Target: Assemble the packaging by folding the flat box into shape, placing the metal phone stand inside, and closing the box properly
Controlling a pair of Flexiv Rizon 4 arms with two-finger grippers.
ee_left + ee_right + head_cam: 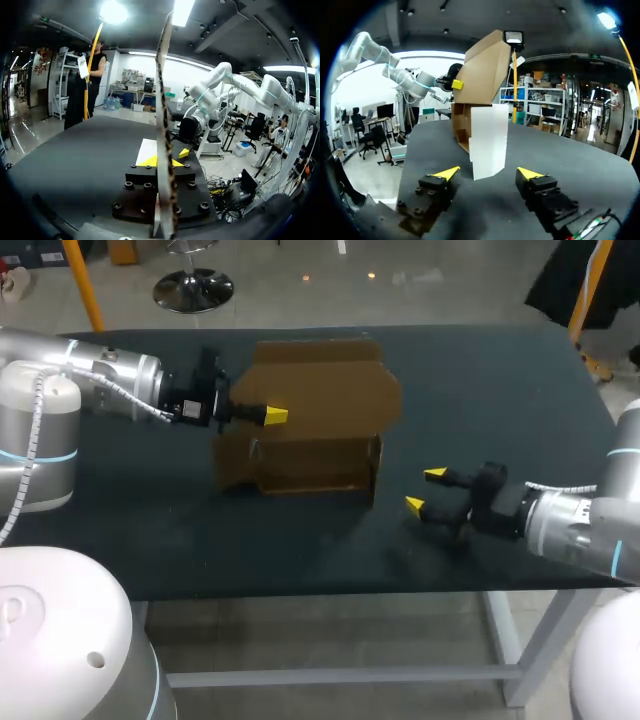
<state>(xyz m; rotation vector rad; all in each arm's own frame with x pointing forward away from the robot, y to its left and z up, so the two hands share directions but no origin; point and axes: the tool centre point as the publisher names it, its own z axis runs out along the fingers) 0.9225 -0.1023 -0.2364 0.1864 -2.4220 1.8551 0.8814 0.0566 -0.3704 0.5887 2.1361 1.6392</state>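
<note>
Left gripper [268, 416] clamped on the cardboard box [320, 430] raised flap, frame centre; right gripper [424, 490] spread wide over the table [480, 390], just right of it.

The brown cardboard box [318, 455] stands half-formed on the dark surface [480, 390]. Its large lid flap [325, 390] is raised and tilted, and 1 end panel [489, 137] looks white. The left gripper [272, 416] clamps the flap's edge.
</note>
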